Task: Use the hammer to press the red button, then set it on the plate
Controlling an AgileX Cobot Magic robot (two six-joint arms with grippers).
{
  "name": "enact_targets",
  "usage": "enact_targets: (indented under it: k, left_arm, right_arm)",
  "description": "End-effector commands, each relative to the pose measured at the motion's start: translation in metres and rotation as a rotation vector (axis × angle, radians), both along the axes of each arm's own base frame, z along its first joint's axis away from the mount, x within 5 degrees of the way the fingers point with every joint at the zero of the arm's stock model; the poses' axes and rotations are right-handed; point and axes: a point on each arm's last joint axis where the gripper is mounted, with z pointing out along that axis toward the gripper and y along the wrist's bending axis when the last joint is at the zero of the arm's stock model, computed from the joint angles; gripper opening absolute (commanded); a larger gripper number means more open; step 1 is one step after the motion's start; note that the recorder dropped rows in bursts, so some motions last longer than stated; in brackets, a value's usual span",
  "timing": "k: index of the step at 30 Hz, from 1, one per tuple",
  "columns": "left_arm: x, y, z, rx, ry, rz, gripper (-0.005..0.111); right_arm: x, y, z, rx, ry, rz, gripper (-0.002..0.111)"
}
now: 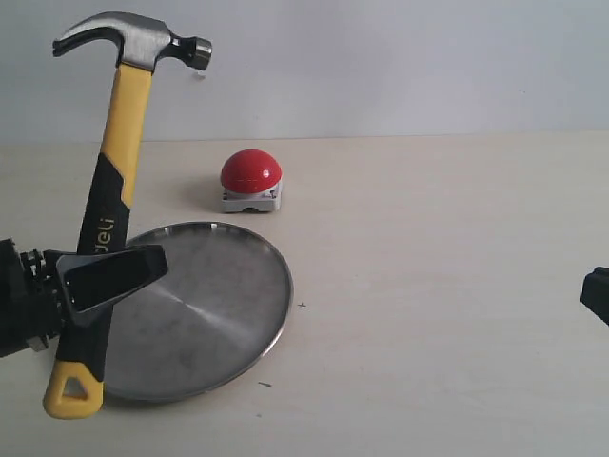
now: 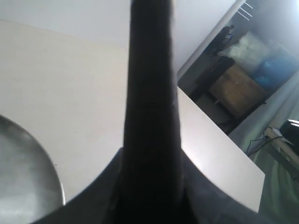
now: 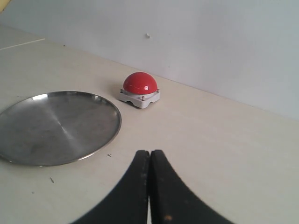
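Observation:
My left gripper point(image 1: 114, 276) is shut on the hammer point(image 1: 122, 114), clamping the black part of its handle. The hammer stands nearly upright, dark metal head up at the top left, yellow looped end down by the table. In the left wrist view the handle point(image 2: 149, 107) fills the middle as a dark column between the jaws. The red button point(image 1: 251, 171) sits on its grey-white base behind the plate point(image 1: 238, 314), well below the head and to its right. My right gripper point(image 3: 149, 154) is shut and empty, with the red button point(image 3: 139, 84) and the plate point(image 3: 28, 140) ahead of it.
A pale wall rises behind the beige table point(image 1: 447, 286). Only a dark corner of the right arm point(image 1: 597, 293) shows at the exterior view's right edge. The table edge point(image 2: 224, 163) and room clutter show in the left wrist view.

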Motion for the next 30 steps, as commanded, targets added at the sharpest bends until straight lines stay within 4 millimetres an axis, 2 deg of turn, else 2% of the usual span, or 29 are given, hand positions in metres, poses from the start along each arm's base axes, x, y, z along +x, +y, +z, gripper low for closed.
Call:
enact_targets:
  k: [1, 6, 11, 21, 30]
  left_arm:
    - [0.012, 0.003, -0.002, -0.045, -0.01, 0.08, 0.0]
    - [0.036, -0.001, -0.016, -0.019, 0.111, 0.082, 0.0]
    - [0.055, -0.01, -0.024, -0.038, 0.217, 0.002, 0.0]
    - [0.054, 0.001, -0.033, 0.037, 0.24, -0.078, 0.0]
    - [0.058, 0.007, -0.043, 0.173, 0.233, -0.044, 0.0]
  right_arm:
    - [0.0, 0.0, -0.001, -0.01, -0.004, 0.002, 0.0]
    - [0.0, 0.0, -0.001, -0.01, -0.004, 0.002, 0.0]
    - [0.0, 0.0, -0.001, -0.01, -0.004, 0.002, 0.0]
    - [0.0, 0.0, -0.001, -0.01, -0.004, 0.002, 0.0]
    - [0.0, 0.0, -0.001, -0.01, -0.004, 0.002, 0.0]
